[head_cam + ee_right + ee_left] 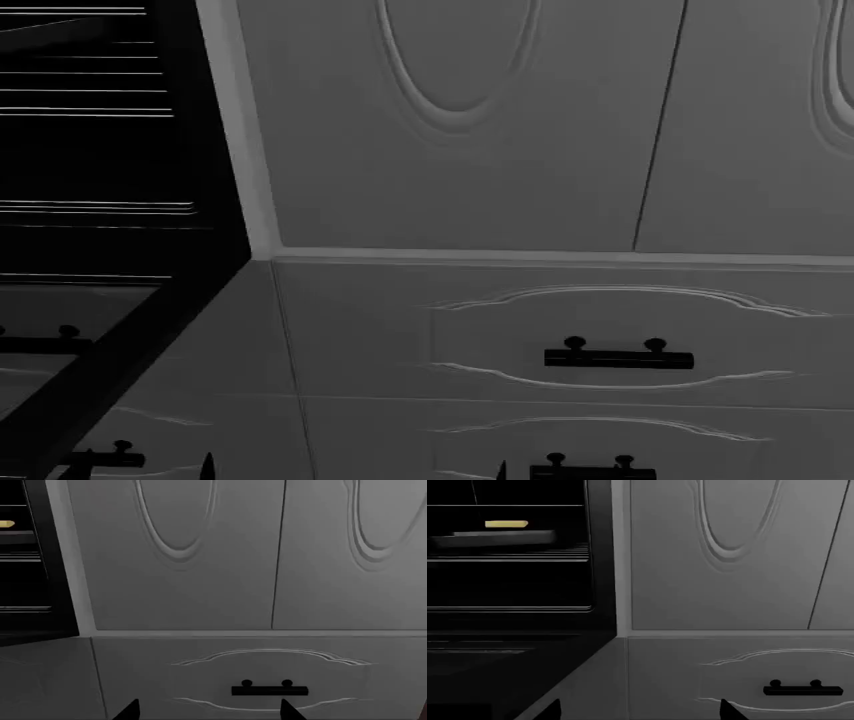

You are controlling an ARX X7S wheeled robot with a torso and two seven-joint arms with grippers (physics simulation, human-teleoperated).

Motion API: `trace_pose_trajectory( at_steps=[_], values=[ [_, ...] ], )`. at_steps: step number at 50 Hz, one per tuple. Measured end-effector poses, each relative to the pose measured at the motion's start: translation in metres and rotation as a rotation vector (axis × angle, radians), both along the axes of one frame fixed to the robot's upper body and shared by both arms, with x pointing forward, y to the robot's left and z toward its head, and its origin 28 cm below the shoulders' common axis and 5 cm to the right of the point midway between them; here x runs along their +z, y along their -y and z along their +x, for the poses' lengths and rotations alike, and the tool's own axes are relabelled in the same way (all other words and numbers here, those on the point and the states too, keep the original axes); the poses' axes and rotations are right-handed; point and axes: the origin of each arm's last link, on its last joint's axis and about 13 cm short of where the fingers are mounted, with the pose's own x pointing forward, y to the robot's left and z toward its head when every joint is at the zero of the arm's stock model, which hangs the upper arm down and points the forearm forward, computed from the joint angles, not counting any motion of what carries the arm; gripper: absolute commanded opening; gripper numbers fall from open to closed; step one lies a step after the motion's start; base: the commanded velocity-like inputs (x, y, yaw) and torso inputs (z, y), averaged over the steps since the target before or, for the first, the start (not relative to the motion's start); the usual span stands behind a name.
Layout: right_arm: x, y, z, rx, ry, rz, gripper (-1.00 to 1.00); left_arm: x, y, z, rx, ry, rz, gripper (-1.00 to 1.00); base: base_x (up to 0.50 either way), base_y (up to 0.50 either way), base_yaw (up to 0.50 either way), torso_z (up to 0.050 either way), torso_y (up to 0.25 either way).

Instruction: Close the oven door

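Oven door (100,345) lowered open at lower left of head view, two cupboard doors (454,120) above, two drawer handles (618,357) at right, both pincers spread apart, nothing held.

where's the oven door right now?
Head view, lower left: the glossy black glass oven door hangs open, a drawer front showing through it, below the dark oven cavity, left of the pale embossed drawers.

oven door (80,350) cut off at frame edge, handle unseen, only jaws' dark tips showing in each view
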Motion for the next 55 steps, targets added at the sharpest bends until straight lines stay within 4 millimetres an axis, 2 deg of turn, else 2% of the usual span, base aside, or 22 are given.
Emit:
trace_pose_trajectory(
  at_steps=[16, 55],
  values=[
    [-0.0012, -0.0003, 0.0015, 0.008, -0.010, 0.010, 1.00, -0.0011, -0.0002, 0.0012, 0.008, 0.001, 0.003, 1.00, 0.00, 0.00, 0.00, -0.002, 0.000],
    [-0.0024, 0.0002, 0.0032, 0.004, -0.028, 0.023, 1.00, -0.0019, 0.0000, 0.0023, 0.015, -0.010, 0.007, 1.00, 0.00, 0.00, 0.00, -0.050, 0.000]
  ],
)
